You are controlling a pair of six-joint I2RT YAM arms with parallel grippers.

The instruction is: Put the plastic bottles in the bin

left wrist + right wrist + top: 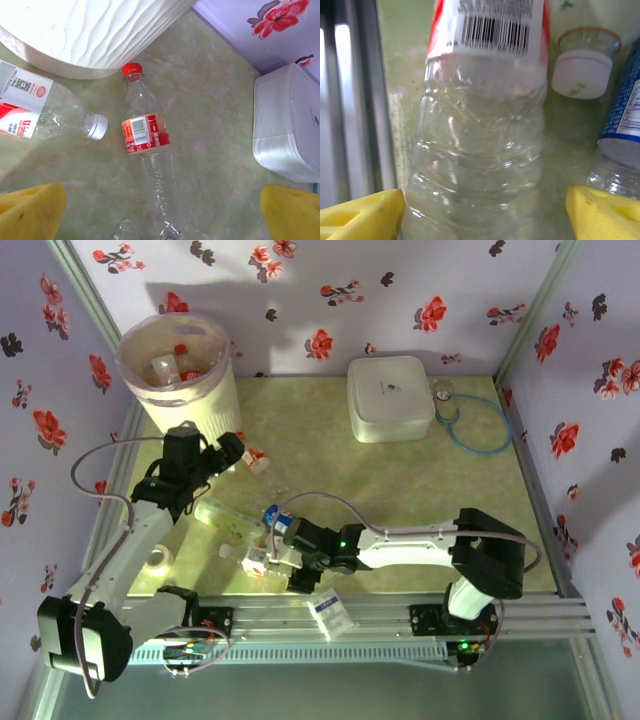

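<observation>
Green mottled tabletop (400,500) bears a red-labelled bottle (480,150) lying between the yellow fingers (360,215) of the open right pincer (485,212).

You're looking at a red-capped bottle (146,134), clear glossy plastic, crinkled, lying just beside the bin (90,30). That bin's white wall reads matt, wavy-ribbed. Tabletop (220,100) by the bin: smooth, marbled green, faint sheen.

On the table (420,480) lie five plastic bottles: a red-capped bottle (147,150), a white-capped bottle (45,110), a third red-labelled bottle (480,150), one blue-labelled bottle (622,110), one greenish bottle (225,514). One bin (215,400) holds more, uncountable. One white box (390,398), one packet (330,613).
</observation>
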